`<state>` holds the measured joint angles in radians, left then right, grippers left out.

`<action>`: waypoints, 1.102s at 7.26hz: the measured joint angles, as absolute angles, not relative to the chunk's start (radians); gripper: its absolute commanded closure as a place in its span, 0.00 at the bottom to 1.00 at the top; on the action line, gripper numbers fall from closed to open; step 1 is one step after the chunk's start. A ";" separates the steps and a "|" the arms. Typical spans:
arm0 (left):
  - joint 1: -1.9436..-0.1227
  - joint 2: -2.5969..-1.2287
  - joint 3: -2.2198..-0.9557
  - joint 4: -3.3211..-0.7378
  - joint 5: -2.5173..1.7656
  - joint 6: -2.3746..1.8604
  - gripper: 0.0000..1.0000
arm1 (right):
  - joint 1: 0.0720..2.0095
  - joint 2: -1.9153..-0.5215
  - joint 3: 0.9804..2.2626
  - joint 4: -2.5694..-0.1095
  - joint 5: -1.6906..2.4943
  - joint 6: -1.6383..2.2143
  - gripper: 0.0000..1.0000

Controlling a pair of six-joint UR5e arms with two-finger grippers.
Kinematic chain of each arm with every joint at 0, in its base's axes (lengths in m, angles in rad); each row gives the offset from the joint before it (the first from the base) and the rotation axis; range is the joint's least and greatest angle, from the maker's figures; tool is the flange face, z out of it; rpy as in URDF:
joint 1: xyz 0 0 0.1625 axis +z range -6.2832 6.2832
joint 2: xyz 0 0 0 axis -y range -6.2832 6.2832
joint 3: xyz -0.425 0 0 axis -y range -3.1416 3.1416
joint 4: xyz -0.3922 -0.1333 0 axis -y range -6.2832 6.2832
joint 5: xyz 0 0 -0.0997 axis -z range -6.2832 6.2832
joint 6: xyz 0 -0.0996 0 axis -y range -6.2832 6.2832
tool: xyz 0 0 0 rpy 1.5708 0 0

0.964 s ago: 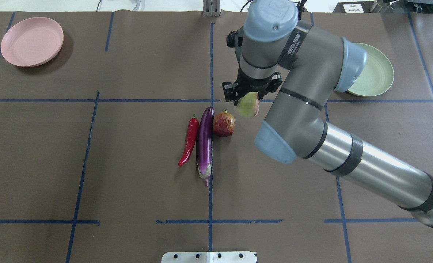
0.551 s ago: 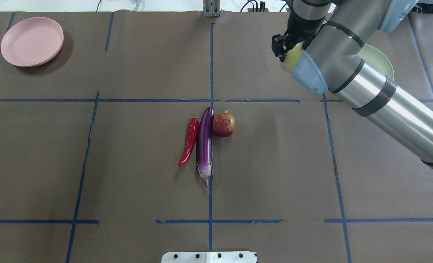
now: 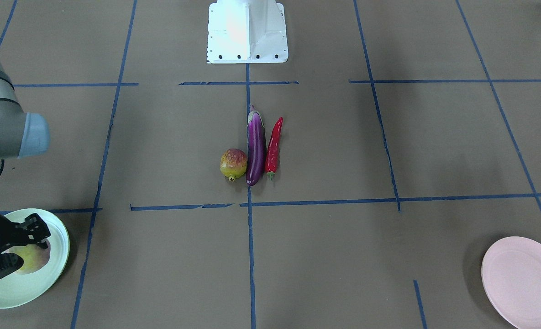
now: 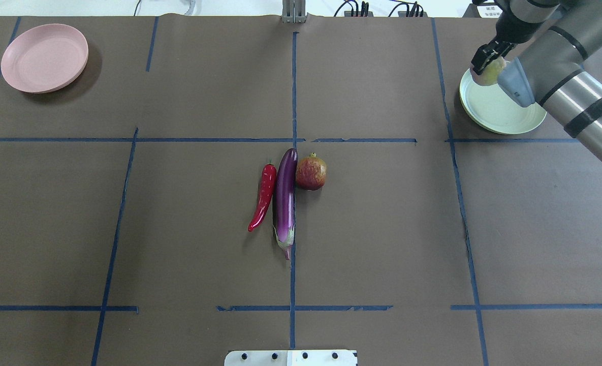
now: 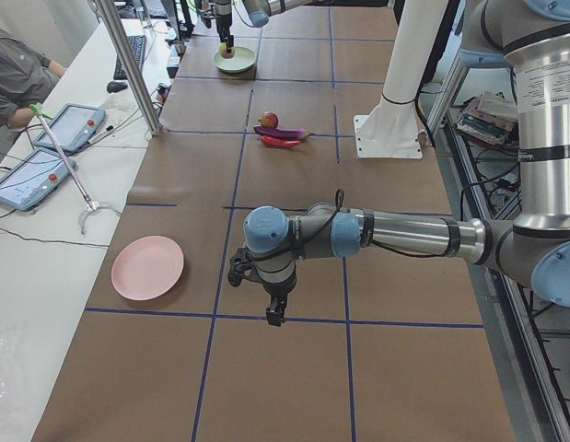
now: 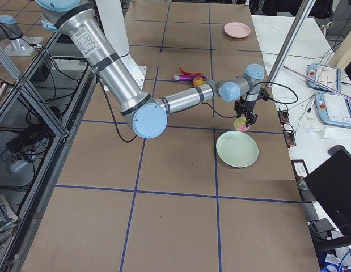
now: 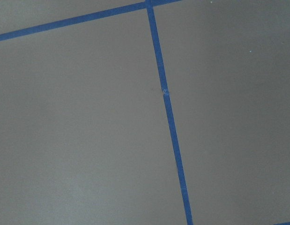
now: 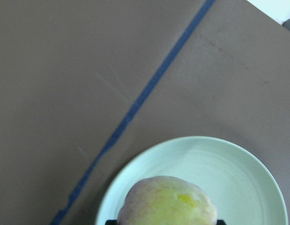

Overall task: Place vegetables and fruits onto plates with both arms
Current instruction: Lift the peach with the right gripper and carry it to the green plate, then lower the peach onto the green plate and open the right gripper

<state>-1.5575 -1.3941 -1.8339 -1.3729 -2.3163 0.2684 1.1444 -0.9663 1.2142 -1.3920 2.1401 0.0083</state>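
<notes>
My right jaws are clamped on the pale fruit (image 4: 492, 72). In the overhead view it hangs over the green plate (image 4: 506, 114) near the 11 o'clock rim, not the middle. I judge it needs a short shift toward 5 o'clock, then straight down, before release. The left arm (image 5: 358, 235) hovers over bare bench (image 4: 179, 229) near the pink plate (image 4: 44, 58); whether its jaws are apart or together I cannot tell. The red fruit (image 4: 311, 173), eggplant (image 4: 285, 195) and chili (image 4: 263, 195) lie mid-bench, the long ones running 12 to 6
</notes>
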 measured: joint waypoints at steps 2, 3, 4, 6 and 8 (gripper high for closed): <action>-1.557 -1.394 -1.838 -1.373 -2.316 0.268 0.00 | 1.157 -1.042 1.189 -1.365 2.142 -0.054 0.77; -1.557 -1.394 -1.838 -1.373 -2.316 0.268 0.00 | 1.150 -1.066 1.187 -1.362 2.140 -0.057 0.35; -1.557 -1.394 -1.838 -1.373 -2.316 0.268 0.00 | 1.144 -1.079 1.187 -1.361 2.139 -0.056 0.02; -1.557 -1.395 -1.839 -1.373 -2.316 0.268 0.00 | 1.138 -1.088 1.187 -1.361 2.139 -0.047 0.00; -1.557 -1.395 -1.844 -1.373 -2.316 0.269 0.00 | 1.165 -1.093 1.191 -1.365 2.148 0.005 0.00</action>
<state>-1.5570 -1.3954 -1.8436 -1.3733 -2.3163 0.2685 1.1649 -1.0929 1.1906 -1.3649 2.1476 0.0047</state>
